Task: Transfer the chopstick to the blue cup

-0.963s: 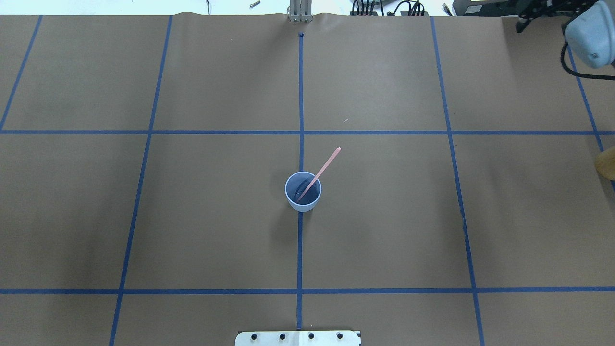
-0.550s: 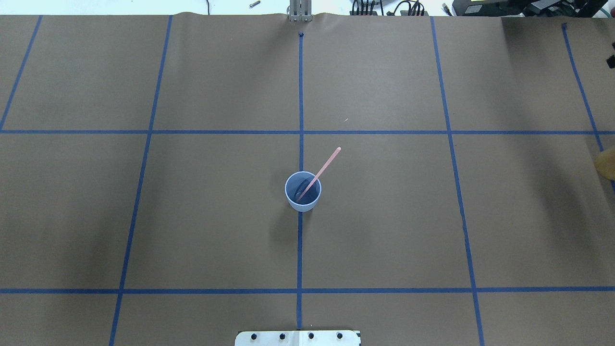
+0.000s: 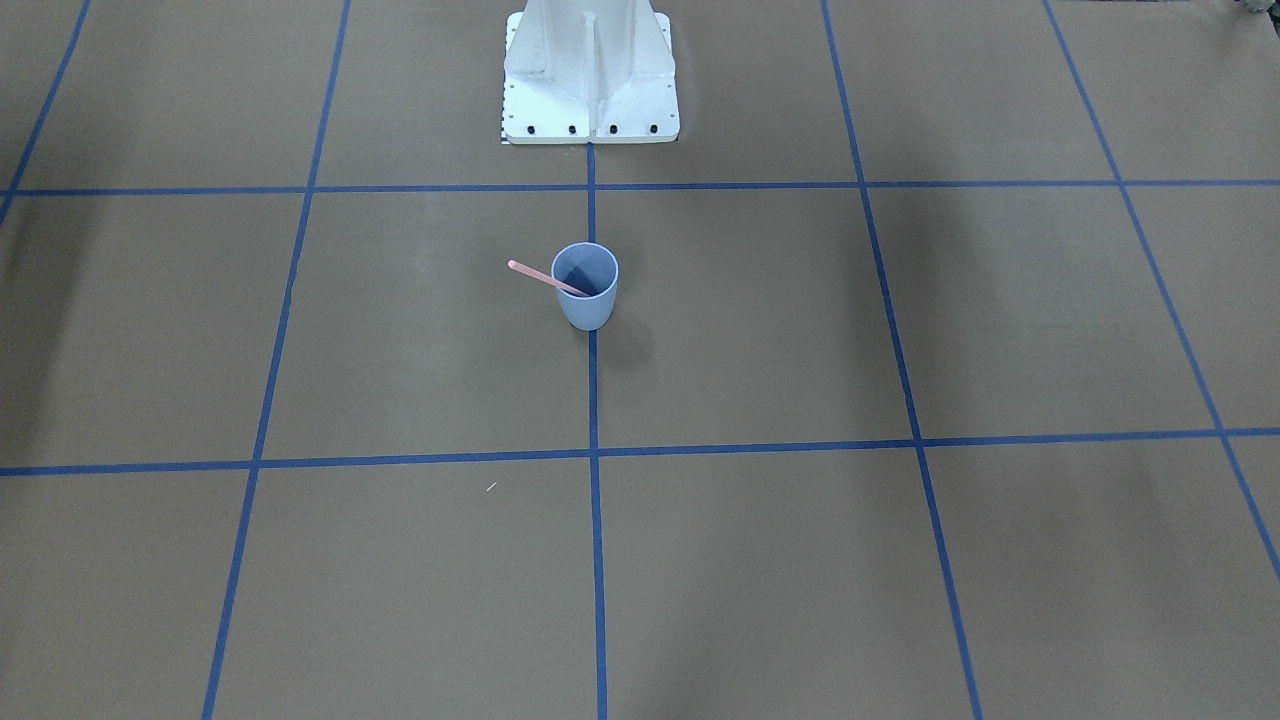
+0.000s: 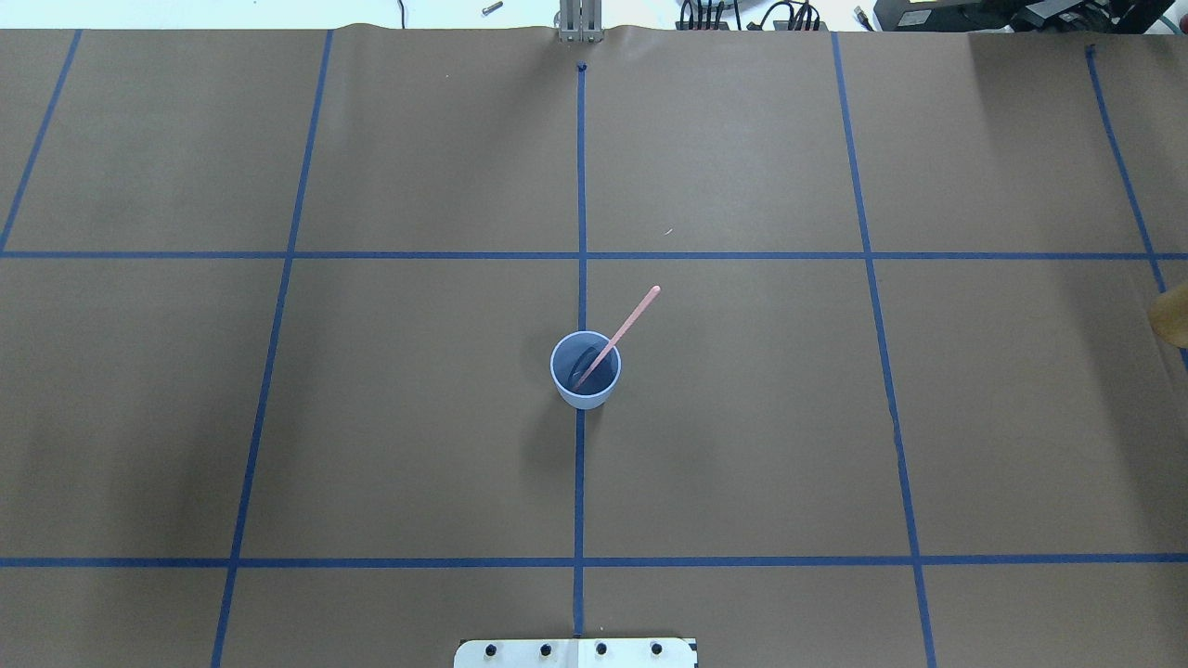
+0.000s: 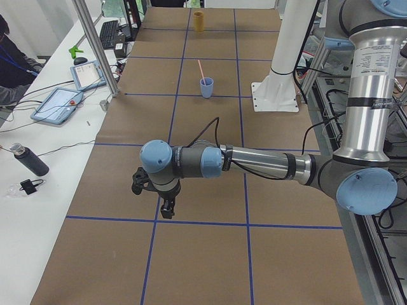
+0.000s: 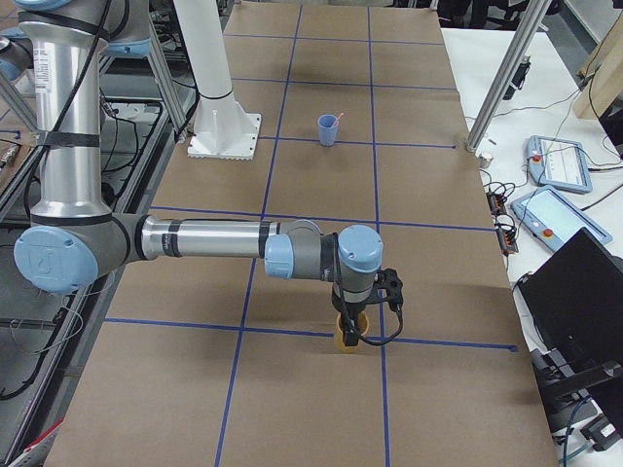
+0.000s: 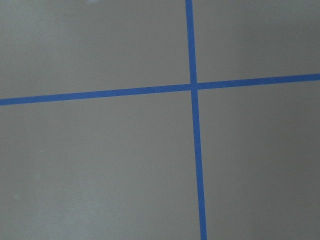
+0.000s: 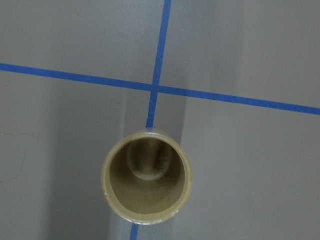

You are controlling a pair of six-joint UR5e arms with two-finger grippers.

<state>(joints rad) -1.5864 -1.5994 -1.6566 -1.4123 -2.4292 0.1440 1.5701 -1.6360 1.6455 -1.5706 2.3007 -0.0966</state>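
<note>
The blue cup [image 4: 586, 369] stands upright on the centre line of the table, also in the front view [image 3: 586, 285]. One pale pink chopstick [image 4: 627, 323] leans in it, its lower end inside and its upper end over the rim to the far right [image 3: 532, 273]. My left gripper [image 5: 166, 207] shows only in the left side view, far from the cup, and I cannot tell if it is open. My right gripper [image 6: 348, 329] shows only in the right side view, above a tan cup, and I cannot tell its state.
A tan cup [image 8: 146, 182] stands on a blue tape line straight under the right wrist camera, also at the overhead view's right edge [image 4: 1171, 315]. The robot's white base [image 3: 590, 75] stands on the near side of the blue cup. Blue tape lines grid the brown paper.
The right arm's wrist, seen at the overhead view's top right one second ago, has moved out of that view. The cup and chopstick have not moved.
</note>
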